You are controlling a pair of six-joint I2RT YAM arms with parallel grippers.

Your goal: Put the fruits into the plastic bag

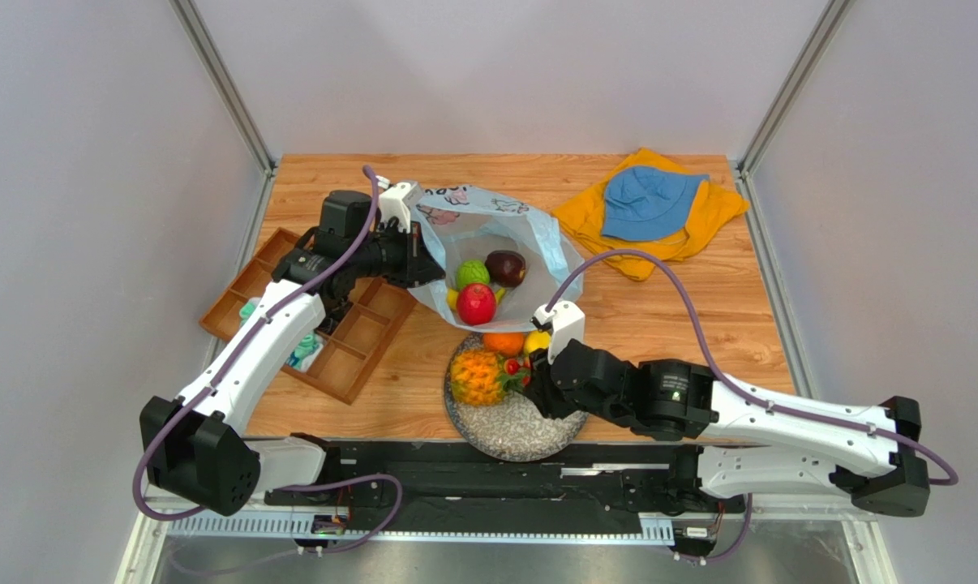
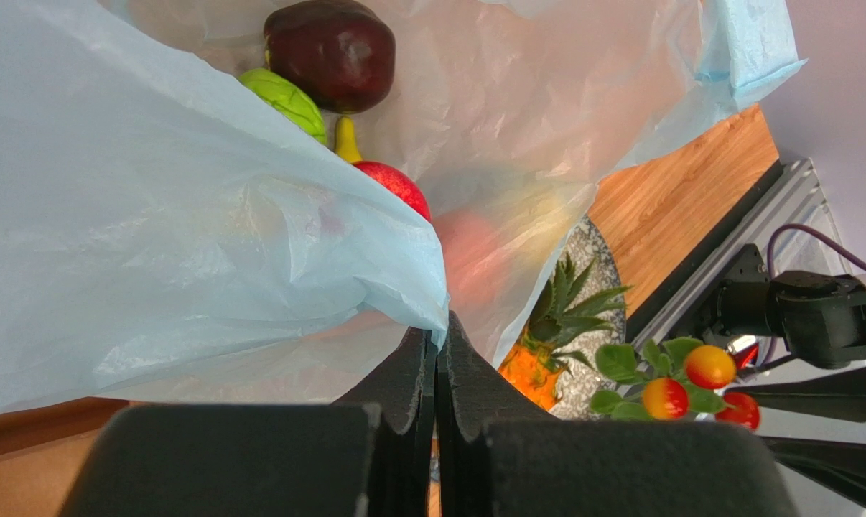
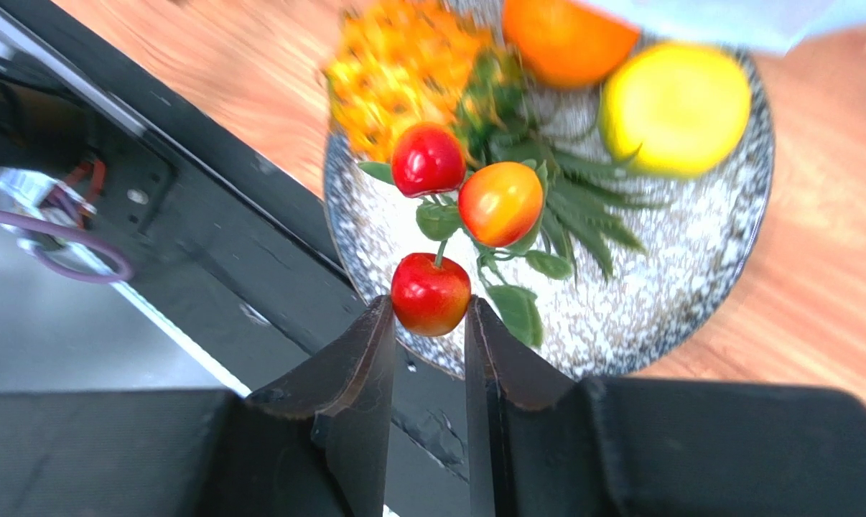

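The light blue plastic bag [image 1: 494,225] lies open on the table. Inside it are a small green cabbage [image 1: 472,273], a dark maroon fruit [image 1: 505,267], a red apple [image 1: 477,304] and a banana [image 2: 346,138]. My left gripper [image 2: 440,323] is shut on the bag's rim and holds the mouth open. The speckled plate [image 1: 524,432] holds an orange [image 1: 503,343], a yellow-green fruit [image 3: 675,106] and a small pineapple [image 1: 474,378]. My right gripper [image 3: 427,307] is shut on a small red fruit [image 3: 431,291] of a leafy sprig above the plate's near rim.
A wooden compartment tray [image 1: 336,335] sits at the left under my left arm. A blue hat [image 1: 650,201] lies on a yellow cloth [image 1: 713,219] at the back right. The black base rail [image 1: 518,481] runs just in front of the plate.
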